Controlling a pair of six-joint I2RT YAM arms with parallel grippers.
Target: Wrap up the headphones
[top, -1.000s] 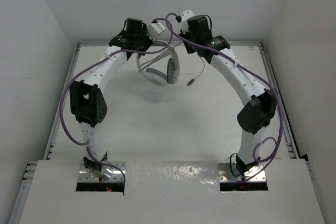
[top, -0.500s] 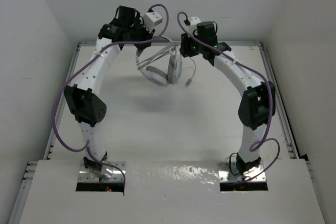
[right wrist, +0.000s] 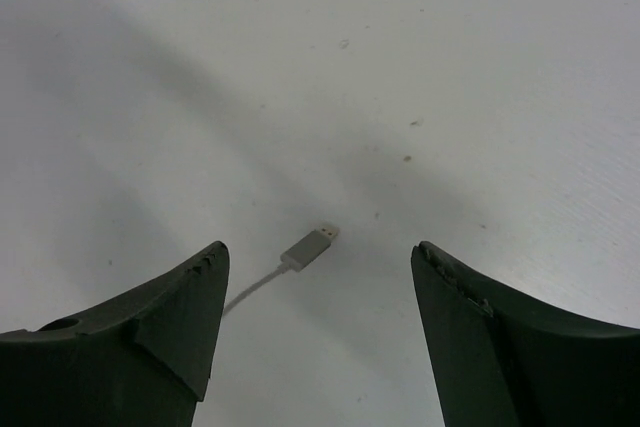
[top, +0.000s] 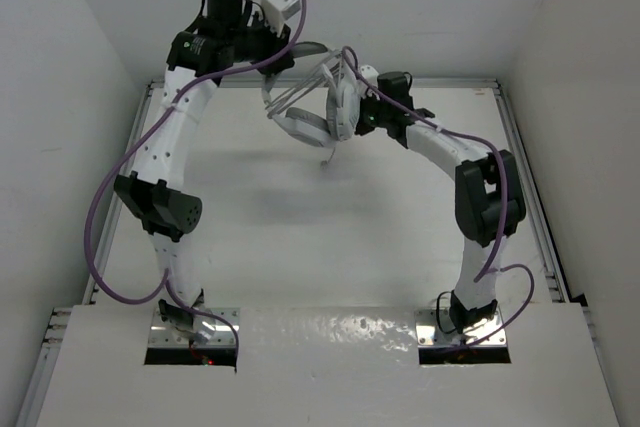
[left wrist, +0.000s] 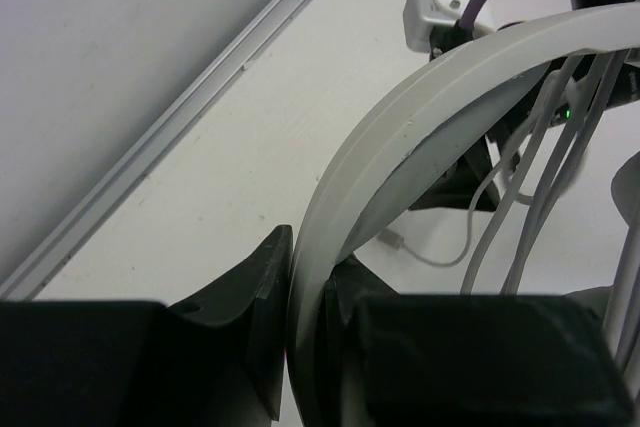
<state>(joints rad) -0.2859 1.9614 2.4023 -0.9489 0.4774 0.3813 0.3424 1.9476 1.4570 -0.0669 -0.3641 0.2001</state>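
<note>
The white headphones point(top: 338, 107) hang in the air above the back of the table, several turns of thin pale cable point(left wrist: 520, 182) stretched across the opening between the headband's sides. My left gripper point(left wrist: 305, 322) is shut on the headband, which fills the gap between its fingers; in the top view it point(top: 285, 55) is raised high at the back. The cable's loose end with its small plug point(right wrist: 310, 247) dangles below the ear cups point(top: 327, 157). My right gripper point(right wrist: 320, 257) is open and holds nothing, with the plug between and beyond its fingers, right next to the ear cup point(top: 358, 112).
A raised metal rail point(left wrist: 170, 127) borders the white table point(top: 300, 237) along the back and sides. White walls close in the left, back and right. Thick purple arm cables point(top: 110, 207) loop beside both arms.
My left arm has lifted the headphones higher and back. My right gripper has opened, let go of the cable, and moved left toward the ear cup. The plug now hangs under the headphones.
</note>
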